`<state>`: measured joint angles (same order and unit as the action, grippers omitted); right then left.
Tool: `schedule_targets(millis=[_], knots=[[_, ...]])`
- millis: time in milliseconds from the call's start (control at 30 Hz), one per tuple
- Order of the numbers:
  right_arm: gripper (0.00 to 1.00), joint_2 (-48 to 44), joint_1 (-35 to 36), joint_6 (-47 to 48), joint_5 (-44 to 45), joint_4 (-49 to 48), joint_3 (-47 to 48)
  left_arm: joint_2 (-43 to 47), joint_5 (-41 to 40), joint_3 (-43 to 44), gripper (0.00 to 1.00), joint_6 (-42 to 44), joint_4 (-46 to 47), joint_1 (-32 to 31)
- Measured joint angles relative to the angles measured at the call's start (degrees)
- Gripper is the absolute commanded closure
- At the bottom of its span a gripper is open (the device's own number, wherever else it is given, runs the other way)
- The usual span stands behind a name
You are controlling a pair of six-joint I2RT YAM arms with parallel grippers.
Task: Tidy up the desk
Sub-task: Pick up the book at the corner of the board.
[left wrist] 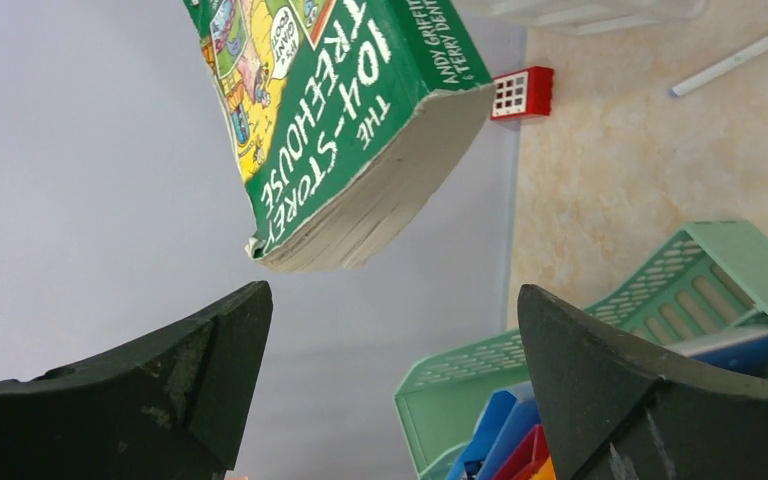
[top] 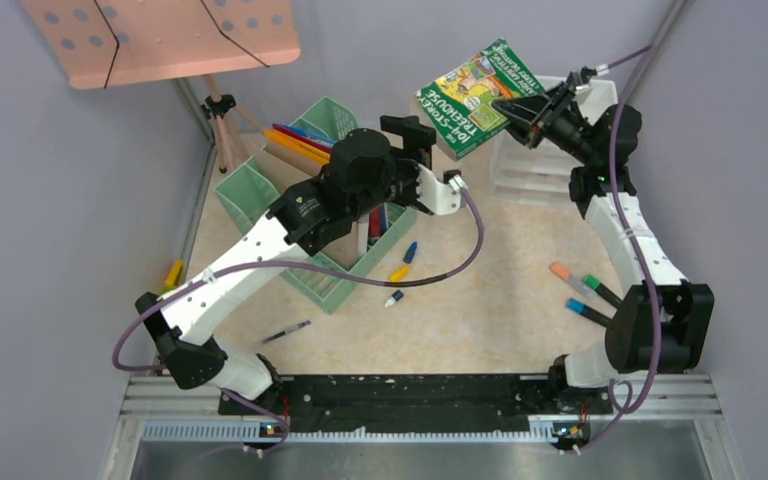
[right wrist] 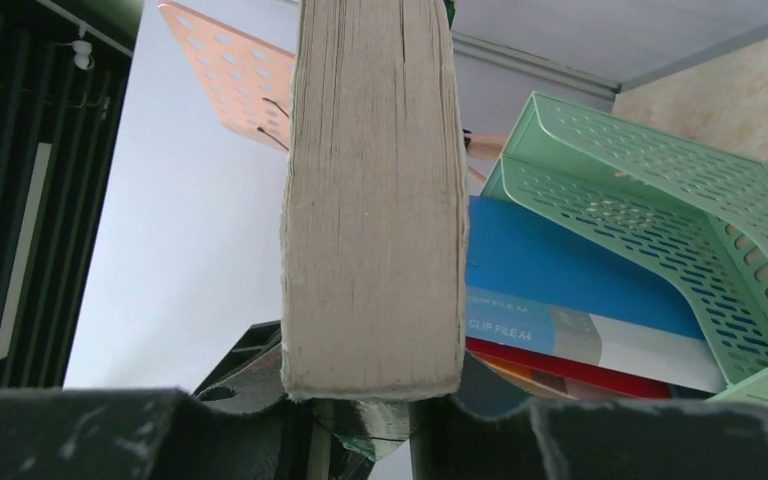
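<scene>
Paperback [top: 475,90] held in the air at the far right of the desk [top: 500,320], above a clear tray [top: 535,175], cover tilted up toward the overhead camera. Clamped across its full thickness at the page edge by the right gripper [top: 522,112], jaws closed firmly on the block of pages. Left gripper [top: 415,130] spread wide and empty, hanging over the green file rack [top: 245,190] and pointed at the book's near corner. Judged fairly light, stiff along the spine but loose at the page side, with a glossy cover likely to slip. Best taken across both covers at once, never by 1 cover alone. Possibly headed for the rack beside the coloured folders [top: 295,140], or for a hand-over. Cannot say which. Desk itself flat, hard, marbled beige, spread between the 2 arms and walled in grey. No give, hence a hard landing for a dropped book. Scattered on it: 3 markers [top: 582,292] near the right arm's base, 3 small pens [top: 403,268] just in front of the rack, 1 dark pen [top: 285,332] near the left arm, 1 yellow marker [top: 172,272] against the left wall. Thin, round, apt to roll — better pinched mid-barrel, straight from above.
</scene>
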<state>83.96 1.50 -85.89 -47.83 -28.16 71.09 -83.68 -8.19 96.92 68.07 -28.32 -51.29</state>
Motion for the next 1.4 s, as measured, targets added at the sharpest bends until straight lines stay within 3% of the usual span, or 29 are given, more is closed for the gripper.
schedule_targets(millis=[567, 867, 1100, 1133, 1167, 1200, 1233, 1400], knots=[[1.0, -1.9, -0.4, -4.0, -1.8, -1.0, -2.9, -4.2, 5.9, -4.0, 0.03, 9.4, 10.6, 0.0], [1.0, -2.4, -0.4, -4.1, -2.6, -0.6, -4.4, -8.0, 5.6, -5.4, 0.14, 12.3, 18.5, 0.0], [1.0, -3.3, 0.0, -2.7, -3.6, 1.0, -4.4, -8.2, 5.6, -6.2, 0.47, 14.5, 22.8, 0.0], [1.0, -3.4, 0.1, -2.3, -3.7, 1.4, -4.4, -8.2, 5.6, -6.3, 0.55, 14.8, 23.2, 0.0], [1.0, -3.5, 0.2, -2.3, -3.7, 1.7, -4.4, -8.2, 5.6, -6.4, 0.7, 15.3, 23.3, 0.0], [1.0, -3.5, 0.2, -2.3, -3.5, 2.1, -4.4, -8.2, 5.6, -6.5, 0.92, 15.6, 23.4, 0.0], [1.0, -3.6, 0.1, -2.7, -3.4, 2.7, -4.4, -8.2, 5.6, -6.7, 1.0, 16.4, 23.6, 0.0], [0.74, -3.7, 0.1, -2.7, -2.7, 5.8, -5.4, -8.1, 4.5, -9.6, 1.0, 18.8, 26.7, -0.2]])
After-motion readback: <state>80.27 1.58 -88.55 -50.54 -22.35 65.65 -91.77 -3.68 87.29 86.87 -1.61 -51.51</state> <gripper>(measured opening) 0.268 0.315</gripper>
